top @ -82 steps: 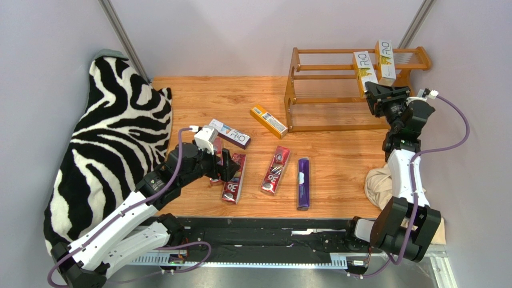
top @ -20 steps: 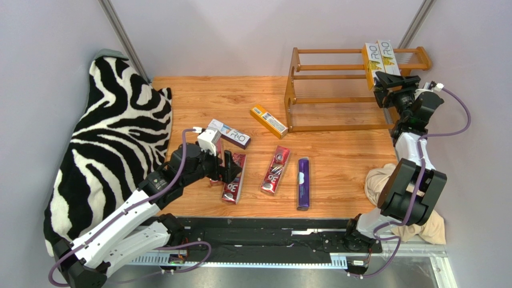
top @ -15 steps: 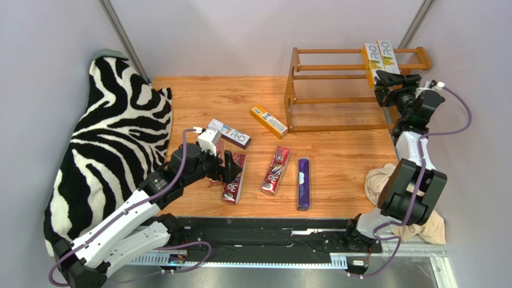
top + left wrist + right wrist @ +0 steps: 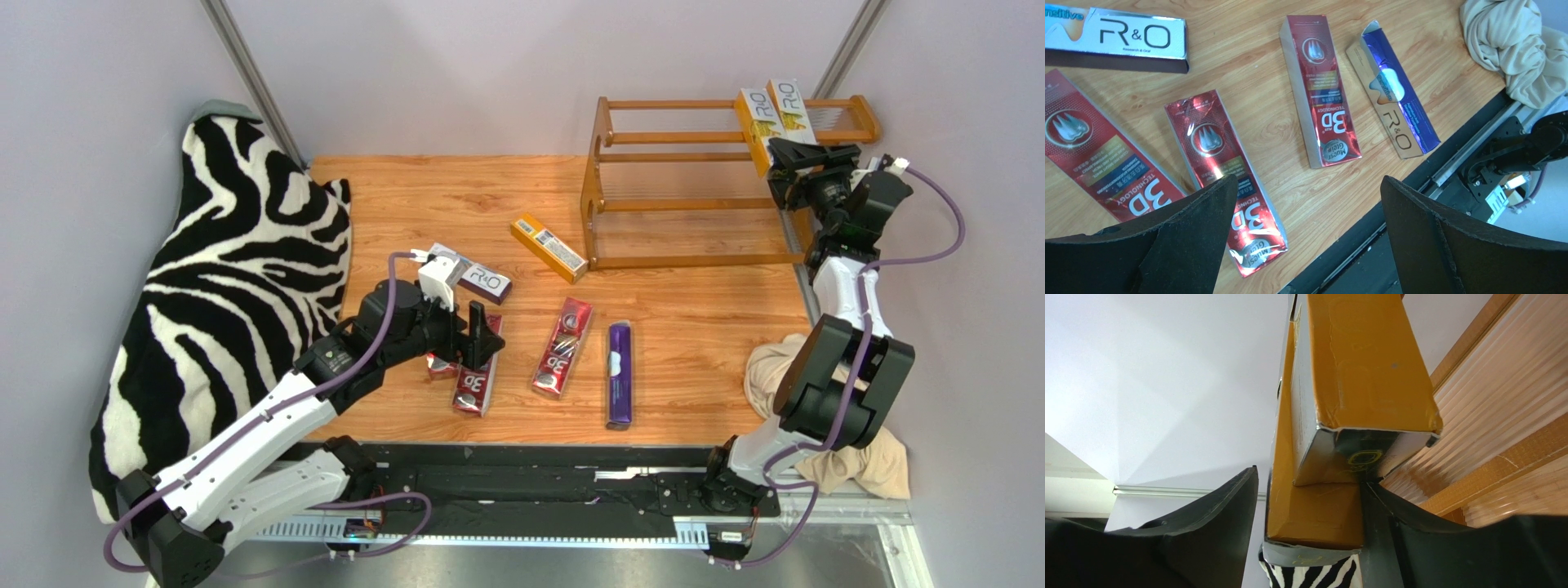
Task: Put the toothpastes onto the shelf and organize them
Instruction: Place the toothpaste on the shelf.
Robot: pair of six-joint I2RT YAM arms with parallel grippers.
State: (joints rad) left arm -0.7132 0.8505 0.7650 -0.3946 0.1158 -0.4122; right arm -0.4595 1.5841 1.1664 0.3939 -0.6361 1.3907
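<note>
Wooden shelf (image 4: 672, 156) carried two yellow-sided cartons (image 4: 758, 116) at the right end of its top tier, flanked by the right end effector (image 4: 1312, 496)'s fingers; whether it gripped one was unclear. The left end effector (image 4: 1304, 196) hung wide open and empty over red cartons (image 4: 1324, 86) on the worktop (image 4: 699, 319), a purple carton (image 4: 620, 373) and an orange carton (image 4: 548, 246) nearby.

White-black arms (image 4: 264, 423), purple cables (image 4: 390, 294)

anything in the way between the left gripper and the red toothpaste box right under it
Nothing visible. The left gripper hangs open above the red carton, which lies flat on the wooden table with nothing on top of it.
</note>
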